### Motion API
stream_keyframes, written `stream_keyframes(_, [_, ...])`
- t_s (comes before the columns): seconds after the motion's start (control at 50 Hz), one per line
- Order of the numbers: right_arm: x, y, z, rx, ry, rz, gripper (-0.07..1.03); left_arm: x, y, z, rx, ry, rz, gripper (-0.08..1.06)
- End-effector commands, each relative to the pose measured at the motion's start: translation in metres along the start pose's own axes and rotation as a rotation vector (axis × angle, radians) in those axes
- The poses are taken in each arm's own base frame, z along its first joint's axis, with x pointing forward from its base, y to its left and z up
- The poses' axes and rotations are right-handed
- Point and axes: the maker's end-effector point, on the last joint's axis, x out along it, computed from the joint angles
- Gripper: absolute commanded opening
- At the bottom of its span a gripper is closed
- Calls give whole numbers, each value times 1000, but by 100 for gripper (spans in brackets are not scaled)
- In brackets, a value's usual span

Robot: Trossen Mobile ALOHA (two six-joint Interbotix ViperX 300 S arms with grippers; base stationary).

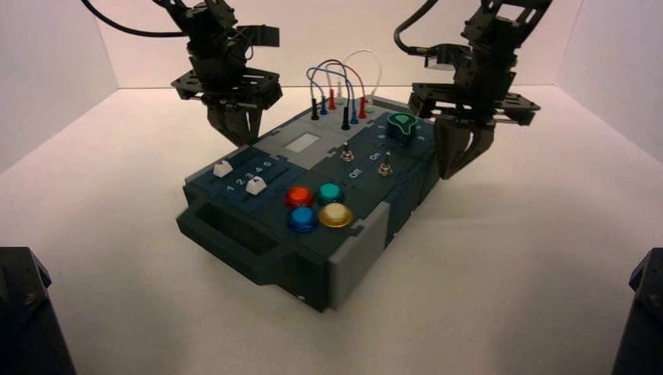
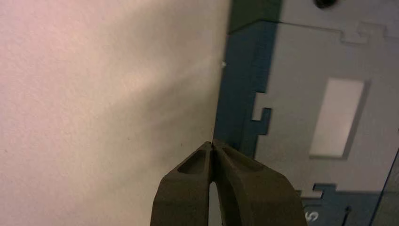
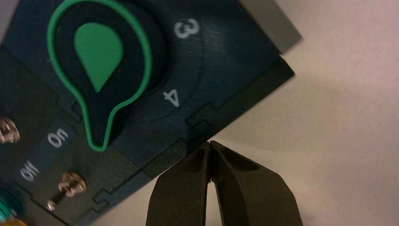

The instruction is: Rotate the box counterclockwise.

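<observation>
The box (image 1: 313, 211) sits skewed on the white tabletop (image 1: 508, 297), one short end with a recessed handle nearest the camera. Its top is dark teal with grey panels. It carries orange (image 1: 298, 195), teal (image 1: 330, 192), blue (image 1: 302, 219) and yellow (image 1: 335, 214) round buttons, two white sliders (image 1: 256, 185) along a numbered scale, two toggle switches (image 1: 385, 166) lettered "On" and "Off", a green-edged knob (image 3: 99, 66) beside numerals 3 and 4, and looped wires (image 1: 344, 78) at the far end.

The left end effector (image 2: 212, 149), tips pressed together, is at the box's left edge beside a grey panel. The right end effector (image 3: 210, 149), likewise pinched closed, is against the right edge near the knob.
</observation>
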Motion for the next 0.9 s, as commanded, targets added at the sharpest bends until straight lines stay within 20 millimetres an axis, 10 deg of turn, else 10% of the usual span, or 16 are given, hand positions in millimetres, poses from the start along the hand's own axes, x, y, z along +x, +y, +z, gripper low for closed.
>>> stream_keyframes(0.02, [-11,12,32,-17,-76,18,-2,-6,-35,0,82,-8,-22,-3])
stream_keyframes(0.62, [-35,18,97,-45,-126,16,-2,-18,-58,2,139,-38,-36,-3])
stream_keyframes(0.9, [-25,14,81,-35,-70,8,-2,-18,-55,-7,142,-30,-30,-3])
